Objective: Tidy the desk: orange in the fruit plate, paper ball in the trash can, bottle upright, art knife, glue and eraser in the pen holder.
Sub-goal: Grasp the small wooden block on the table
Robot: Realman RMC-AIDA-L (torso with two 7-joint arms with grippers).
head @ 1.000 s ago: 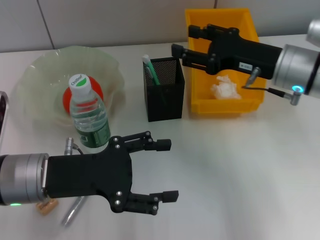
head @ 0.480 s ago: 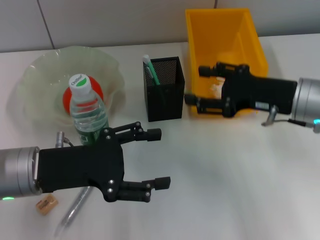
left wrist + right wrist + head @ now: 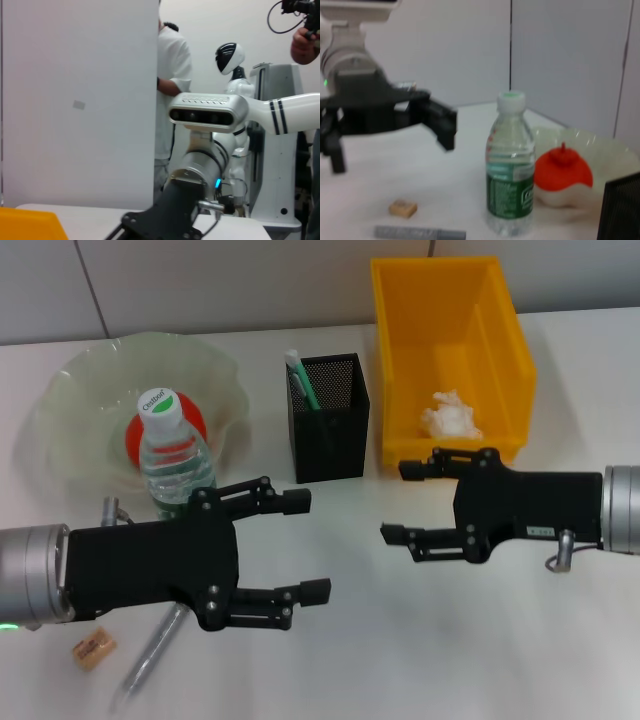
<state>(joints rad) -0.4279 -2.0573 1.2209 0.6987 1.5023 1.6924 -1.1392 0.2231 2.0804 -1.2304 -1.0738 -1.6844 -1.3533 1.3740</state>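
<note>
Now the right gripper [image 3: 422, 502] has drawn back from the yellow bin [image 3: 505, 360] to the near tabletop [image 3: 450, 640], jaws spread and empty; the left gripper [image 3: 300, 545] has barely moved, jaws spread. That suggests the paper step is done. Near to far: one eraser [image 3: 92, 650] and one knife [image 3: 150, 657] lie loose, one bottle [image 3: 176, 465] stands upright, one orange [image 3: 140, 438] sits in one plate [image 3: 75, 390], one holder [image 3: 328, 416] holds one glue [image 3: 301, 379], and one paper ball [image 3: 450, 414] lies in the bin.
</note>
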